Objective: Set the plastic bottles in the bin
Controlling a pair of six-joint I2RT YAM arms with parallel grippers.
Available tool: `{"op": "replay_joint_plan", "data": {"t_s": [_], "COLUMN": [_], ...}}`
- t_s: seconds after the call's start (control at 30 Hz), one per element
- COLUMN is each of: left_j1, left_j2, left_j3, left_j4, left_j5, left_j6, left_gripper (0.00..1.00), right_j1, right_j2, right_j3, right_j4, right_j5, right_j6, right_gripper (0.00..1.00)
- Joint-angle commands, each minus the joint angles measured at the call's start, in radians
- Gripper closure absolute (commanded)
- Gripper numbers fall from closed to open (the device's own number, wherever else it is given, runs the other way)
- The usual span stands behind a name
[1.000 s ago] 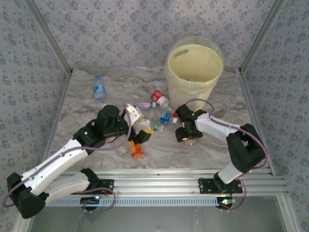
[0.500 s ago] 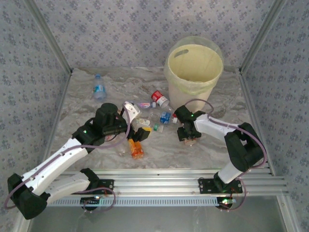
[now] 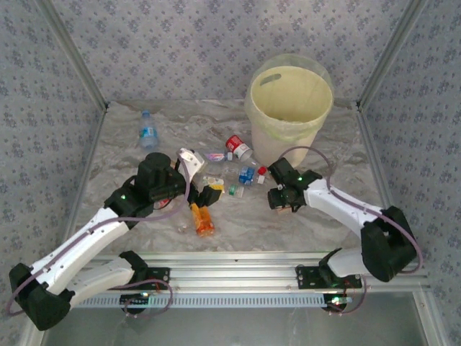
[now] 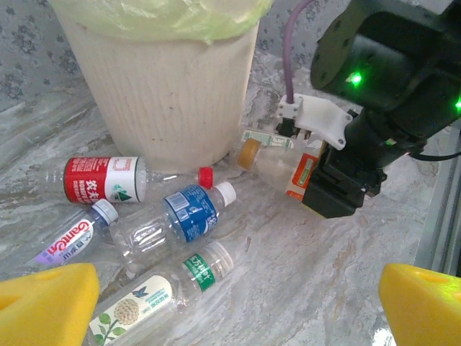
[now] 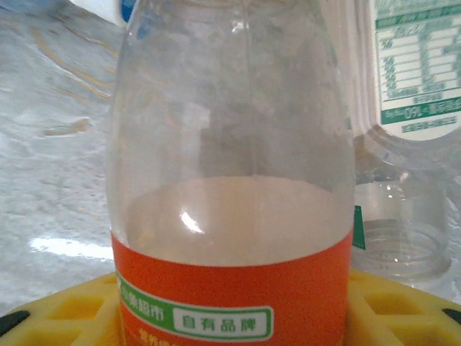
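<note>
A second on, we see the right hand (image 3: 284,198) closed in around an orange-labelled bottle (image 5: 230,216), its arm's elbow swung outward to the right, while the left hand (image 3: 210,193) has edged slightly leftward.

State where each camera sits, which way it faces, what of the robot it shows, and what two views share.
Top external: above and behind the bases, looking down on the marbled table, the round pale-yellow plastic bin and both arms, left gripper and right gripper.
Left wrist: raised over the table, facing the bin's base and small clear plastic bottles; own yellow fingertips at the bottom corners.
Right wrist: tight on an orange-labelled clear plastic bottle between its yellow pads.
Shared: left wrist view also shows that bottle in the right gripper.
</note>
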Motion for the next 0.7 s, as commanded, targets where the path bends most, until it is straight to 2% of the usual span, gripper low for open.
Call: {"op": "replay_joint_plan", "data": {"t_s": [0.0,0.4,0.67], "left_j1": [0.004,0.003,0.002], "left_j2": [-0.017,-0.031,-0.047], "left_j3": [0.015,-0.002,-0.006], "left_j4": [0.029,0.050,0.054], "left_j5": [-0.011,-0.029,-0.036], "left_j6": [-0.011,-0.035,-0.036], "left_gripper": [0.01,0.00,0.00], "right_j1": [0.013,0.051,0.037], "right_j2": [-0.071,-0.322,-0.364], "right_j3": [-0.004,0.054,0.231], "right_j4": [-0.013,0.006,-0.003], "right_j5": [-0.023,-0.133,-0.213], "right_j6": [0.014,-0.038,-0.097], "right_gripper": [0.45,0.46,0.47]}}
